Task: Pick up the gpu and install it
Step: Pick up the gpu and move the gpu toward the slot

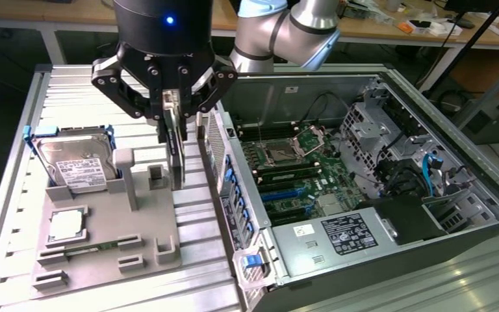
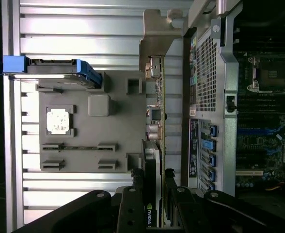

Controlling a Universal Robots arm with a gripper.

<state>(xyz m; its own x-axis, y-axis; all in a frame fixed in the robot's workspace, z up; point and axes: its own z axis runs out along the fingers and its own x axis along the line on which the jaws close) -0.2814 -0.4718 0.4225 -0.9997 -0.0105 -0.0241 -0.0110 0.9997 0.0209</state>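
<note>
The gpu (image 1: 177,156) is a thin black card hanging on edge, with my gripper (image 1: 179,123) shut on its upper edge. It hangs over the side of the grey holder block (image 1: 145,227) nearest the open computer case (image 1: 457,195); whether its lower edge still touches the block I cannot tell. The wrist view looks down the gpu (image 2: 155,121) edge-on, with its silver bracket (image 2: 154,29) at the far end and my gripper (image 2: 154,182) clamping the near end, one black finger (image 2: 135,194) on each side.
On the holder block stand a silver hard drive in a blue frame (image 1: 76,159), a square processor chip (image 1: 65,224) and a slim green memory stick (image 1: 89,247). The case lies open, showing the motherboard (image 1: 293,169) with blue slots (image 1: 284,194). Its perforated rear wall (image 1: 223,162) is close beside the card.
</note>
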